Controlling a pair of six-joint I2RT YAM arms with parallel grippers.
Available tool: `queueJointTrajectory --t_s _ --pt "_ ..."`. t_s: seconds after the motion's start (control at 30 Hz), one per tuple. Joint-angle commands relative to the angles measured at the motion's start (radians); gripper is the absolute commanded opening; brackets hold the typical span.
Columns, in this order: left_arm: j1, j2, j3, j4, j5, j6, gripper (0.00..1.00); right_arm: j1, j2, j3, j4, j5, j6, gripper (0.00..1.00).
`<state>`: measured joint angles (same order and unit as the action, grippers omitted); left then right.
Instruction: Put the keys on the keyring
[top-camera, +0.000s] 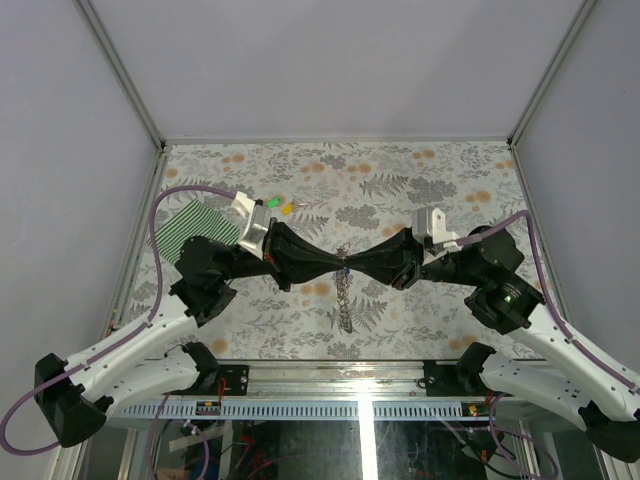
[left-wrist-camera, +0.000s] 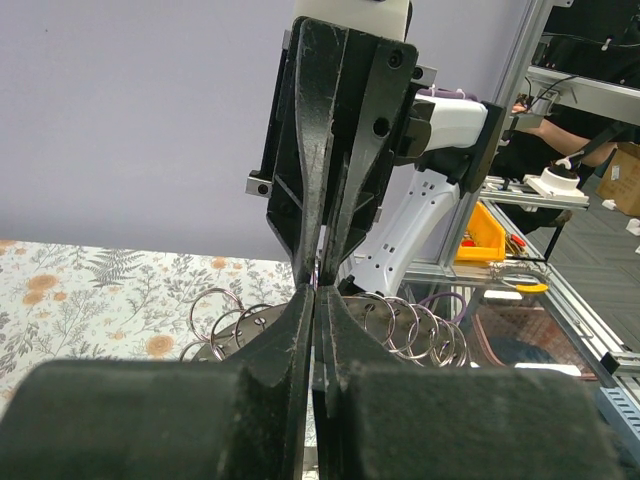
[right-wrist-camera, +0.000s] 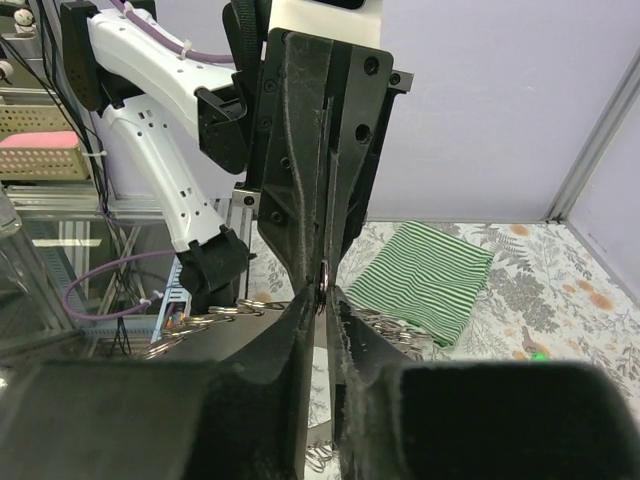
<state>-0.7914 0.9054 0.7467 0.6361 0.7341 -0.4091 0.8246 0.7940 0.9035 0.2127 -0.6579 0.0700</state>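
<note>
My left claw (top-camera: 337, 266) is pinched shut; my right claw (top-camera: 353, 268) is almost shut. If either slips, the keyring (top-camera: 346, 296) dangling between them drops.

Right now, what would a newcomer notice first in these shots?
Two black grippers meet tip to tip over the middle of the floral-patterned table: the left gripper and the right gripper, with a grey metal keyring chain trailing from that point toward the near edge. At the left edge lies a green-and-white striped cloth; just right of it, a green-headed key and a yellow-headed key lie loose.
</note>
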Motion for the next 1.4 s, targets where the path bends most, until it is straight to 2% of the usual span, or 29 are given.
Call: queueJointTrajectory --t_s 0.0,0.1,0.27,0.33,0.47,0.63,0.9,1.37 --pt "-0.005 -0.002 0.039 0.091 -0.013 -0.005 0.00 0.005 0.006 0.010 0.027 -0.012 -0.006 0.09" --pt "-0.005 -0.002 0.040 0.093 -0.011 -0.005 0.00 0.005 0.011 0.011 0.024 -0.010 -0.010 0.00" --pt "-0.005 -0.003 0.043 0.090 -0.006 -0.006 0.00 0.005 0.011 0.019 0.013 0.002 -0.023 0.00" --pt "-0.006 -0.006 0.048 0.070 -0.001 0.004 0.03 0.005 0.005 0.021 0.010 0.018 -0.041 0.00" --pt "-0.005 -0.022 0.073 -0.016 0.010 0.050 0.16 0.004 -0.018 0.018 0.012 0.040 -0.089 0.00" --pt "-0.005 -0.058 0.107 -0.163 0.003 0.121 0.21 0.005 -0.040 0.025 -0.014 0.052 -0.187 0.00" --pt "-0.005 -0.118 0.128 -0.302 -0.036 0.165 0.23 0.005 -0.111 -0.015 0.014 0.034 -0.373 0.00" --pt "-0.005 -0.092 0.159 -0.329 -0.010 0.161 0.24 0.004 -0.204 -0.090 0.010 -0.037 -0.692 0.00"
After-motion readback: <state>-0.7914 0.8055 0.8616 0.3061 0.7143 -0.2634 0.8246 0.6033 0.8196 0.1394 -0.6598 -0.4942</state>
